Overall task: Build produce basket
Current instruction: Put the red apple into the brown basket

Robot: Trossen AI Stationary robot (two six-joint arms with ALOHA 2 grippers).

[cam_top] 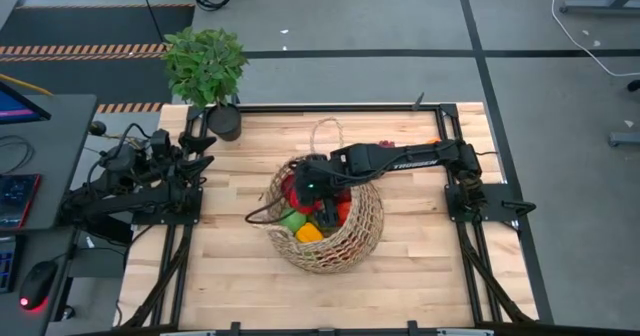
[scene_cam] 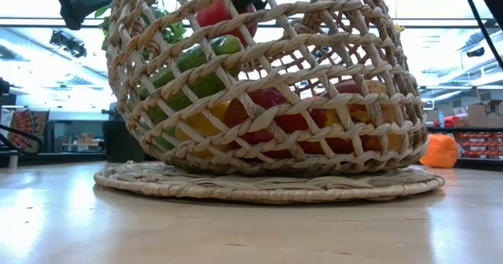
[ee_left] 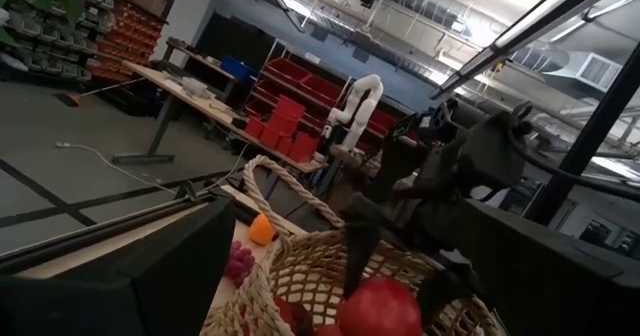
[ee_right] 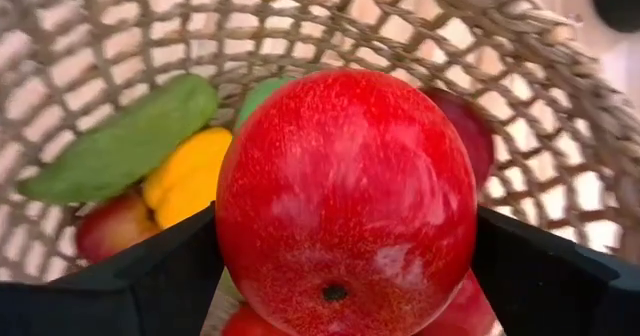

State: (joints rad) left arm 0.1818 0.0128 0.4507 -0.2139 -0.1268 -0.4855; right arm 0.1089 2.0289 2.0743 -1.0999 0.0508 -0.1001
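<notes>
The tan wicker basket (cam_top: 362, 238) stands tipped on a flat woven mat (scene_cam: 267, 184) mid-table. In it lie a cucumber (ee_right: 120, 146), a yellow pepper (ee_right: 185, 176), a green apple (ee_right: 262, 94) and red fruit (ee_right: 108, 228). My right gripper (cam_top: 318, 190) reaches into the basket's mouth and is shut on a red apple (ee_right: 345, 196), just above that produce. My left gripper (cam_top: 207, 151) waits open at the table's far left corner, holding nothing. An orange (ee_left: 262, 229) and purple grapes (ee_left: 238, 261) lie on the table outside the basket. My right gripper pinches the red apple between its two fingers (ee_right: 150, 276), one on each opposite side (ee_right: 238, 268). The fingers slant down into the basket from the table's right. The apple hangs clear of the fruit below, its dimpled end (ee_right: 325, 293) toward the wrist camera.
A potted plant (cam_top: 207, 68) in a black pot (cam_top: 226, 122) stands at the table's far left corner, close to my left arm. The basket's loop handle (cam_top: 325, 134) points toward the far edge. Bare wood lies along the near edge (cam_top: 330, 296).
</notes>
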